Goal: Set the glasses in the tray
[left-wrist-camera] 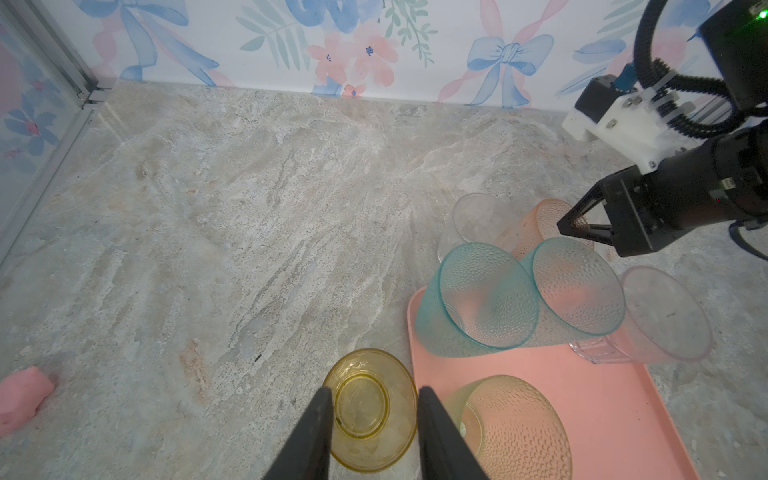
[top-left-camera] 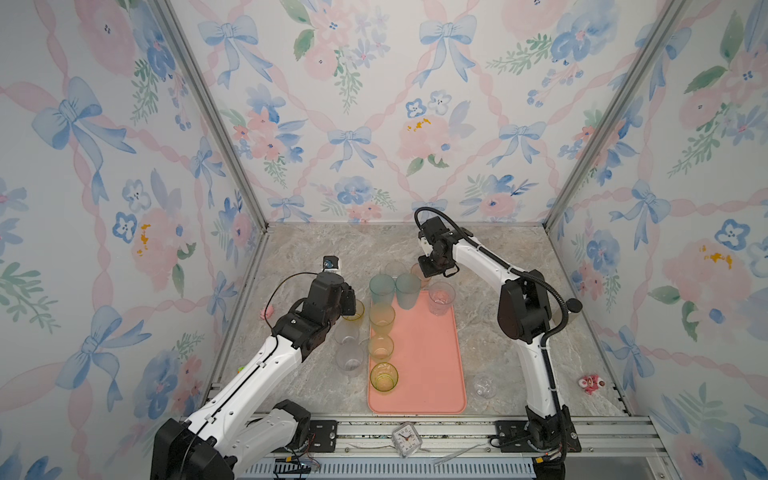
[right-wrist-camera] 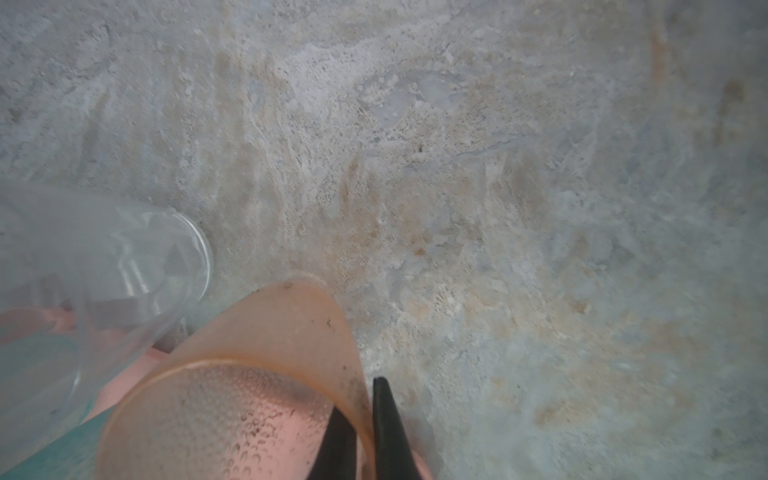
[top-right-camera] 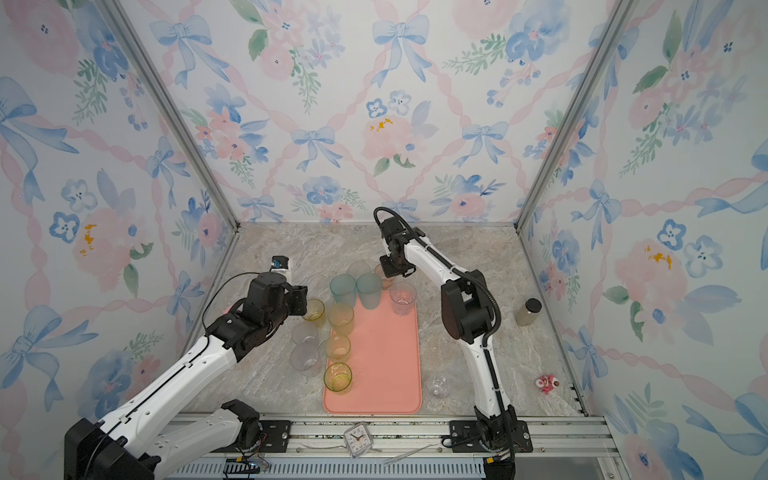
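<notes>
Peach frosted plastic tumbler (right-wrist-camera: pixel 266 353): upright, mouth up, long axis vertical, base on the marbled stone-look counter (right-wrist-camera: pixel 498 166). It stands directly under the right pincer (right-wrist-camera: pixel 355 395). One finger is inside the mouth and one outside, closed tight on the rim wall. The salmon-pink flat rectangular plastic tray (top-left-camera: pixel 428 365) starts just on the arm-base side of this pincer, and the tumbler's base is off its far edge. Surface: translucent, dimpled, dark specks near the rim.

Small yellow clear tumbler (left-wrist-camera: pixel 370 415): upright, mouth up, axis vertical, on the counter. It appears, in the left wrist view, between the fingers of the left pincer (left-wrist-camera: pixel 374 392), which are partly closed and do not touch it. The tray edge lies just to this pincer's right. Surface: smooth, transparent, thick round base.
</notes>
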### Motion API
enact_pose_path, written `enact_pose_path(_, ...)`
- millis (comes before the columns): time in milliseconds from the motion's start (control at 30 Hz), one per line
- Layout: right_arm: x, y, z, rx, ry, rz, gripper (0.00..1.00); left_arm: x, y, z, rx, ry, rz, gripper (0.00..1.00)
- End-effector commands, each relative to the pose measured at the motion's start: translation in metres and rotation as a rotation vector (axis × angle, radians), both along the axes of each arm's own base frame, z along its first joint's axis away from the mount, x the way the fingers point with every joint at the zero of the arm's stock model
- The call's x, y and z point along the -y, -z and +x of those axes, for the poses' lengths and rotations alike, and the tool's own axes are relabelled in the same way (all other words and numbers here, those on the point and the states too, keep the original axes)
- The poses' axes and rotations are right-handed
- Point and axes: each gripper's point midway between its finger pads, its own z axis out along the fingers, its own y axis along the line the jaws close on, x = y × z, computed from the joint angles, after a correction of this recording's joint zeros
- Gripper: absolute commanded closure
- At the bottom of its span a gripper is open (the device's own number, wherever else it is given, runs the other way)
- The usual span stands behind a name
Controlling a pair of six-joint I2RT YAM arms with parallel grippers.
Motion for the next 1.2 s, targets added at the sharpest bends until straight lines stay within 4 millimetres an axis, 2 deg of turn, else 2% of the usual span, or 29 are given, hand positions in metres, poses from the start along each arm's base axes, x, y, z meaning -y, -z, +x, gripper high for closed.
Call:
enact_pose_path(0,0.008,-0.029,0.008,0.079,0.02,-0.007,0.98,0.0,0.007,0.001,-0.009,0.017,0.015,0.64)
enact_pose_path(167,0.02,-0.056,0.014,0.159,0.055,-0.003,0.99,0.0,0.01,-0.001,-0.013,0.023,0.015,0.64)
enact_pose_path(333,0.038,-0.099,0.017,0.263,0.096,0.015,0.99,-0.004,0.01,-0.005,-0.004,0.013,0.017,0.65)
enact_pose_path(500,0.053,-0.144,0.002,0.342,0.102,0.019,0.99,-0.008,0.013,-0.008,-0.003,0.0,0.023,0.65)
enact_pose_path(633,0.065,-0.176,-0.028,0.383,0.101,0.052,0.99,-0.007,0.008,-0.008,0.014,-0.001,0.007,0.65)
enact_pose_path(667,0.066,-0.181,-0.038,0.382,0.096,0.07,0.99,-0.009,0.021,-0.011,-0.01,0.001,0.016,0.65)
enact_pose_path(800,0.068,-0.196,-0.087,0.375,0.061,0.122,0.99,-0.009,0.022,-0.012,-0.008,-0.001,0.019,0.65)
enact_pose_path(967,0.061,-0.189,-0.146,0.313,-0.029,0.084,0.99,-0.011,0.023,-0.011,-0.006,-0.011,0.028,0.65)
enact_pose_path(1033,0.051,-0.179,-0.17,0.271,-0.079,0.063,0.99,-0.012,0.023,-0.011,-0.003,-0.014,0.031,0.65)
enact_pose_path(1167,0.032,-0.152,-0.204,0.198,-0.137,0.053,0.98,-0.012,0.021,-0.011,0.002,-0.013,0.03,0.65)
